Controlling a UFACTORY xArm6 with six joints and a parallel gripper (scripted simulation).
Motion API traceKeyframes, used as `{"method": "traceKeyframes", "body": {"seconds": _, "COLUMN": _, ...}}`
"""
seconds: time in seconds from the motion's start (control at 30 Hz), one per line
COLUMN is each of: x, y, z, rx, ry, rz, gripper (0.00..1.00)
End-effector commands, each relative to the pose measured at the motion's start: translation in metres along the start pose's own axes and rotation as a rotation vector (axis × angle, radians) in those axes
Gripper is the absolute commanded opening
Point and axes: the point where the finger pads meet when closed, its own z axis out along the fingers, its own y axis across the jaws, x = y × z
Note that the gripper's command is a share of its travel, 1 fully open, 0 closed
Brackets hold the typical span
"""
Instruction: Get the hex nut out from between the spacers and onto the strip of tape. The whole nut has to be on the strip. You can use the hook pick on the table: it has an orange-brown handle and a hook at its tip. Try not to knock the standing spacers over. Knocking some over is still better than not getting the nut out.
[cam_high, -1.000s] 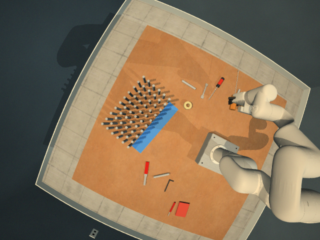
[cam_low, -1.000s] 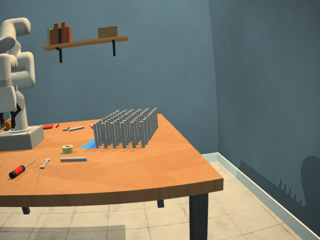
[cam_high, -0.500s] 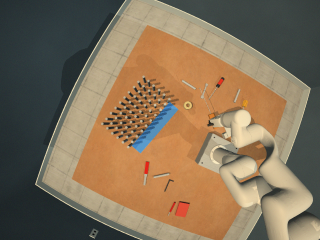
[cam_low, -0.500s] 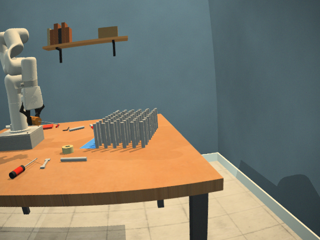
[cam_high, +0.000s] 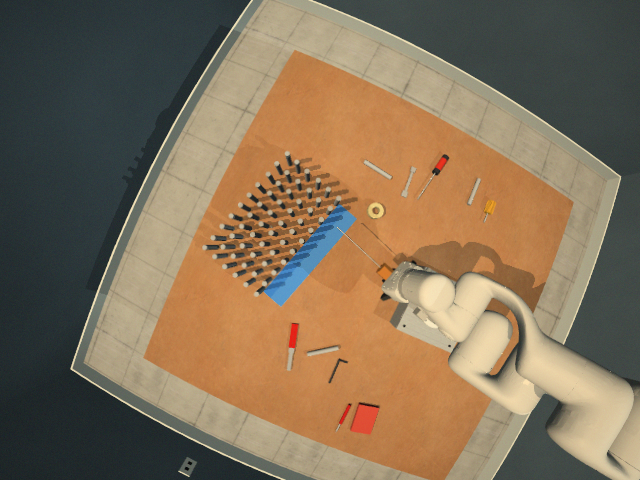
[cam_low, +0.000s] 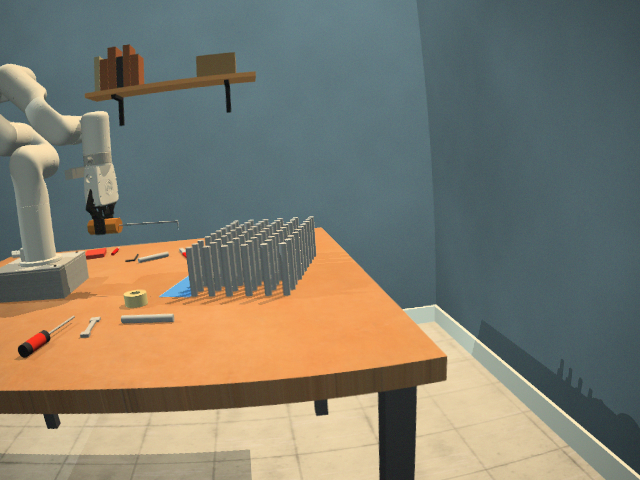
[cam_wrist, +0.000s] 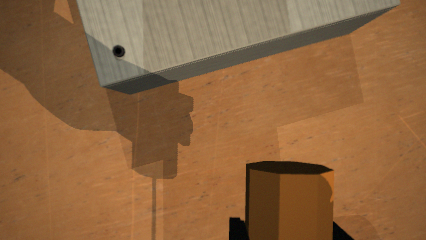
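Observation:
My gripper (cam_high: 385, 273) is shut on the orange-brown handle of the hook pick (cam_low: 106, 225) and holds it level, well above the table, beside the arm's grey base (cam_high: 423, 322). The thin shaft (cam_high: 356, 248) points toward the upright grey spacers (cam_high: 279, 224), and its hooked tip (cam_low: 177, 223) hangs in the air short of them. The blue tape strip (cam_high: 310, 255) lies flat along the spacers' near side. The hex nut is hidden among the spacers (cam_low: 255, 255). The wrist view shows the handle (cam_wrist: 289, 200) and the base block (cam_wrist: 225, 35).
A pale yellow ring (cam_high: 377, 207) lies near the strip's far end. A red-handled screwdriver (cam_high: 434, 174), a small wrench (cam_high: 408, 181), grey rods (cam_high: 377, 169) and a yellow-handled tool (cam_high: 488, 209) lie beyond. A red-handled tool (cam_high: 292, 345), a hex key (cam_high: 337, 369) and a red block (cam_high: 364, 418) lie nearer.

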Motion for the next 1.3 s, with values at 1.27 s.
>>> {"method": "traceKeyframes", "body": {"seconds": 1.27, "x": -0.02, "y": 0.11, "z": 0.003, "rx": 0.022, "ry": 0.001, "rz": -0.03, "gripper": 0.0}}
